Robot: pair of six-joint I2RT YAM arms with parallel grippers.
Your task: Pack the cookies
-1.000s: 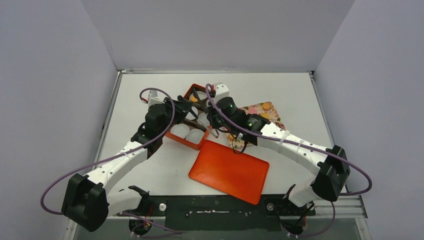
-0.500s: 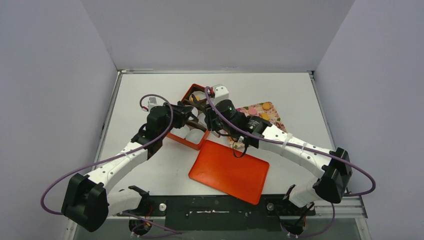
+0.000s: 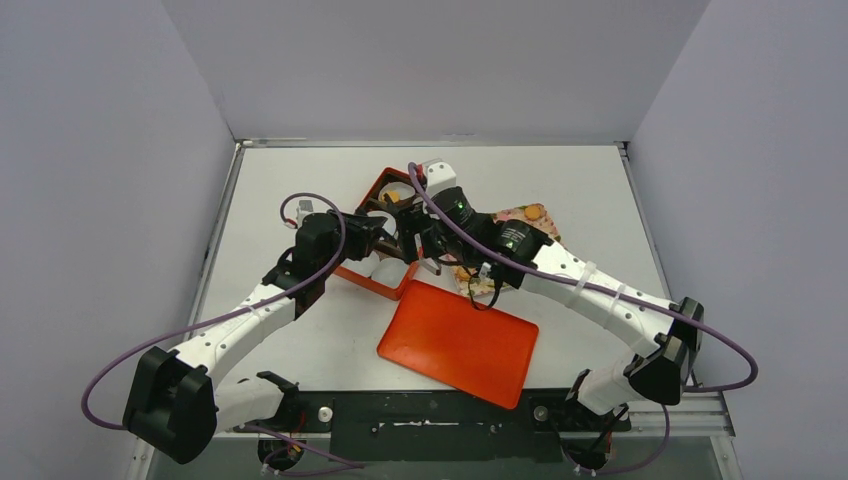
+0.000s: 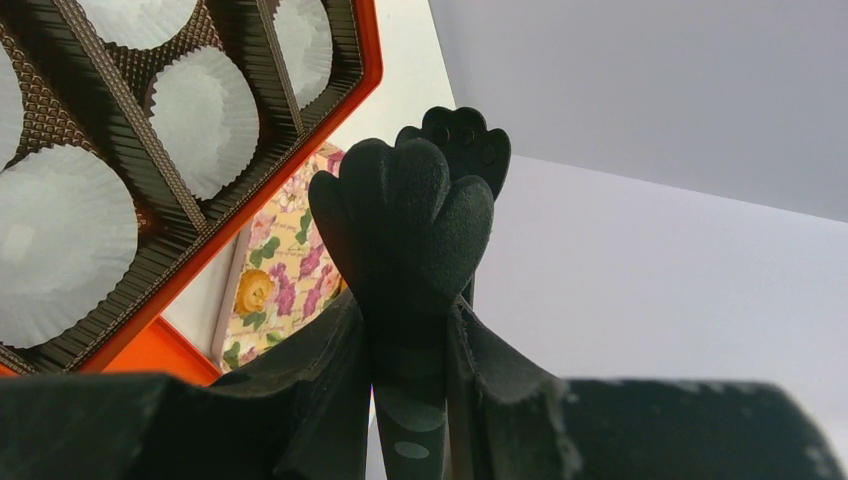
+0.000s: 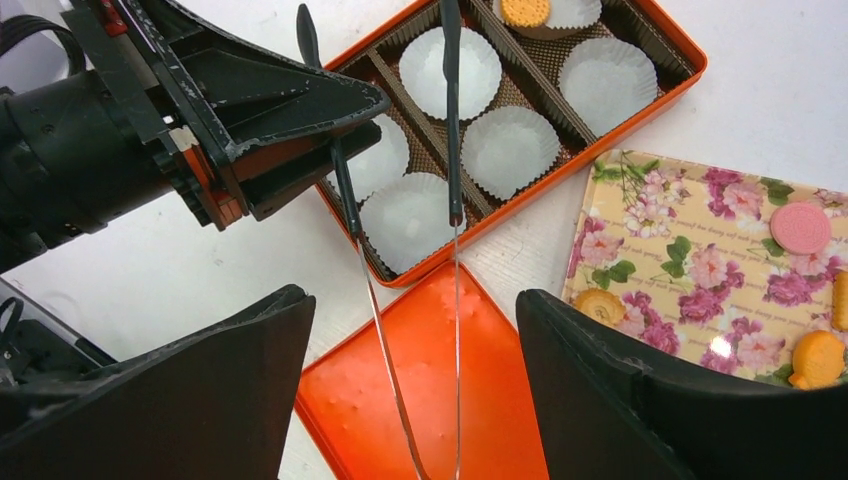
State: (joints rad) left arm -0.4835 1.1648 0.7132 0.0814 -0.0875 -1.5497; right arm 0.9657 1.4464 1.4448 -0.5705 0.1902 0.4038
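Several cookies lie on the floral tray (image 5: 690, 250): a pink one (image 5: 800, 228) and orange ones (image 5: 598, 305) (image 5: 818, 358). One orange cookie (image 5: 525, 10) sits in a paper cup in the orange box (image 5: 690, 70). My right gripper (image 5: 410, 300) stands open above the box's near corner. The thin metal tongs (image 5: 452, 200) rise between its fingers with their black tips spread and empty. My left gripper (image 4: 430, 170) is shut on one arm of the tongs, and its tips (image 5: 375, 105) reach over the box's left edge. Whether they touch the box is unclear.
The box's other white paper cups (image 5: 510, 150) are empty, set between brown dividers. The flat orange lid (image 3: 460, 340) lies on the table in front of the box. Both arms crowd over the box (image 3: 385, 185), with the floral tray (image 3: 520, 215) to its right.
My right gripper has opened and the tongs have spread. The right arm has risen a little. The left gripper stays shut on the tongs and has barely moved.
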